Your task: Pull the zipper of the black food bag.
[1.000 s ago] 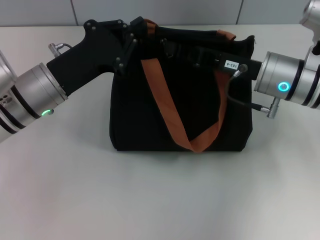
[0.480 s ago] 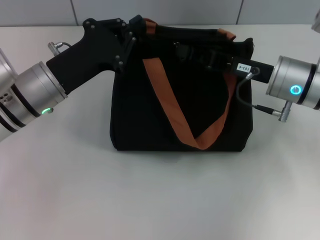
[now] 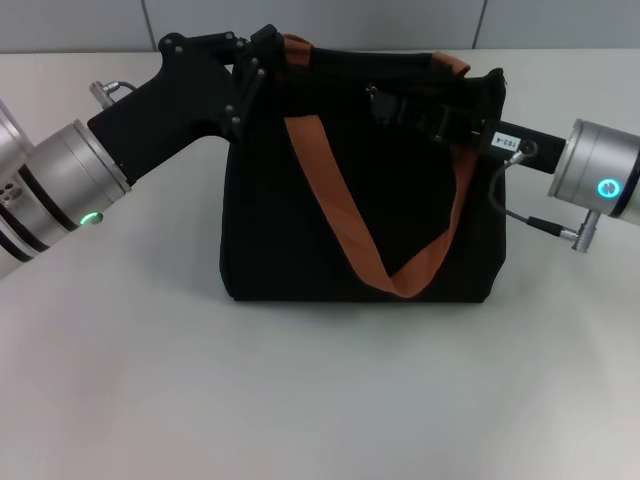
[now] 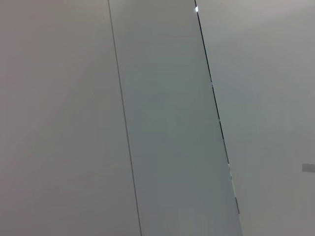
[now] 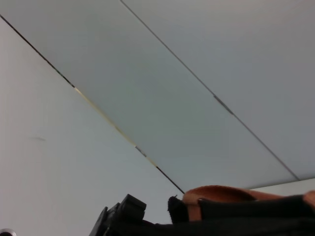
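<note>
Your black food bag [image 3: 360,190] stood upright on the table [image 3: 300,400]; I couldn't make out the zipper. Your right gripper [image 3: 385,100] had slid rightward along its top edge. Your left gripper [image 3: 262,50] still sat at the top-left corner. Finger states: can't tell.

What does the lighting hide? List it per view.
Head view: soft, even light; the left gripper at the top left corner of the black food bag and the right gripper along its top merge black on black, hiding the zipper. Left wrist view: evenly lit wall panels only. Right wrist view: bag top silhouetted under the orange strap against the pale wall.
</note>
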